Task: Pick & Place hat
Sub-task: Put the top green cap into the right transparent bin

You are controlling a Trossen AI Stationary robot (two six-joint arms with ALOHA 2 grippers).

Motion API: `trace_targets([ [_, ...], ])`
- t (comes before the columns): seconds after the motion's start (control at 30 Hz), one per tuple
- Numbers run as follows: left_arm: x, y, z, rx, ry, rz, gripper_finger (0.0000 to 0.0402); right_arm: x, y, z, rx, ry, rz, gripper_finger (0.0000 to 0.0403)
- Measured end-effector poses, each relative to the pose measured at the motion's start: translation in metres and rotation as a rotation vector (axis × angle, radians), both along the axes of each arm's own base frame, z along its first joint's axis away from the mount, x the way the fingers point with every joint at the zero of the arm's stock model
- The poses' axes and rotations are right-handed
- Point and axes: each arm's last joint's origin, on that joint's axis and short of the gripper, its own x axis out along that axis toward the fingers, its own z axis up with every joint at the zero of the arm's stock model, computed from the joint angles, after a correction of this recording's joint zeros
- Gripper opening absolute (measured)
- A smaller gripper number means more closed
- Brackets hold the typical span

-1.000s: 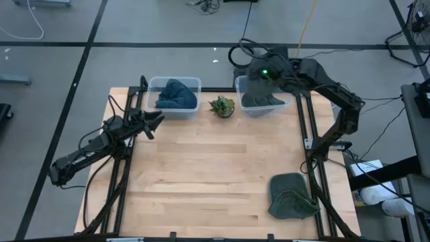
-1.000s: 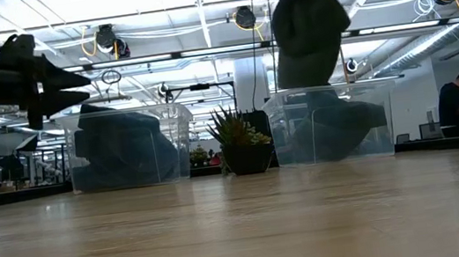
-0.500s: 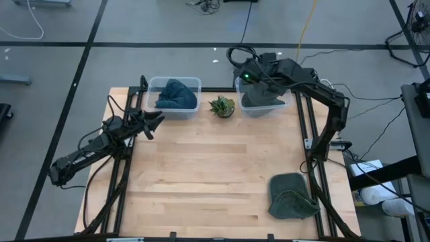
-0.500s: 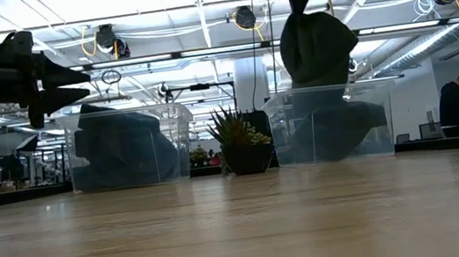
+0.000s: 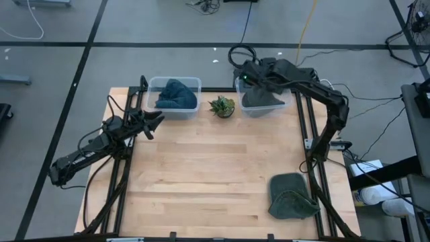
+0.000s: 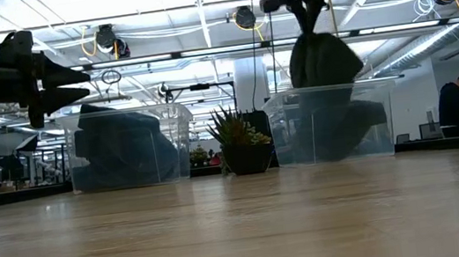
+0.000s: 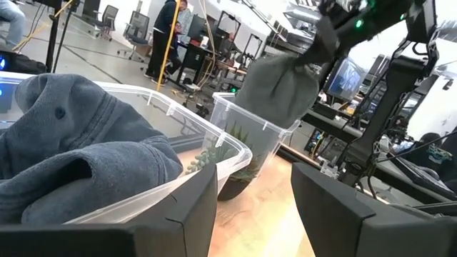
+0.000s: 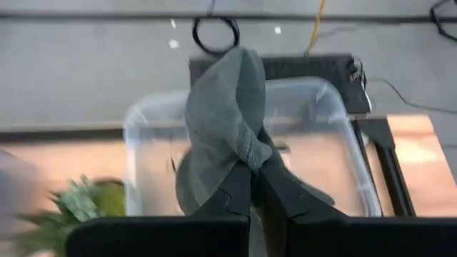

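Grey hat [image 8: 227, 135] pinched by right gripper [image 8: 251, 187] above clear bin [image 8: 335, 128], seen close in right wrist view, hat [image 6: 322, 59] lowered since a second ago, left gripper [image 5: 153, 121] parted, empty, at mid-left.

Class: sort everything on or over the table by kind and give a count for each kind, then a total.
Hats: 4 (blue in left bin, grey in right bin, grey held by right claw, grey on table)
Clear bins: 2 ()
Potted plants: 1
Total: 7
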Motion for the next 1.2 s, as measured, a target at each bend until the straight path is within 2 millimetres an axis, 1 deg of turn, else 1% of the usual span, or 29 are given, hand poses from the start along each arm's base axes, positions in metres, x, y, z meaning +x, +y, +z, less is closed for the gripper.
trace_targets([
  [0.1,0.0,0.0,0.0,0.0,0.0,0.0,0.0186,-0.001,-0.004,-0.02,0.052,0.038,0.002,0.0],
  [0.23,0.0,0.0,0.0,0.001,0.0,0.0,0.0186,-0.007,-0.012,-0.044,0.098,0.098,0.009,0.0],
  [0.37,0.0,0.0,0.0,0.0,0.0,0.0,0.0186,-0.017,-0.02,-0.071,0.156,0.15,0.008,0.0],
  [0.7,0.0,0.0,0.0,0.001,-0.001,0.0,0.0186,-0.036,-0.04,-0.125,0.236,0.214,0.01,0.0],
  [0.87,0.0,0.0,0.0,0.001,-0.002,0.0,0.0186,-0.043,-0.045,-0.151,0.278,0.186,0.017,0.0],
  [1.0,0.0,0.0,0.0,0.001,-0.001,0.0,0.0187,-0.048,-0.045,-0.163,0.303,0.192,0.007,0.0],
  [1.1,0.0,0.0,0.0,0.001,-0.001,0.0,0.0186,-0.045,-0.044,-0.162,0.284,0.202,0.045,0.0004],
  [1.2,0.0,0.0,0.0,0.001,-0.001,0.0,0.0186,-0.045,-0.044,-0.156,0.269,0.19,0.1,0.0027],
])
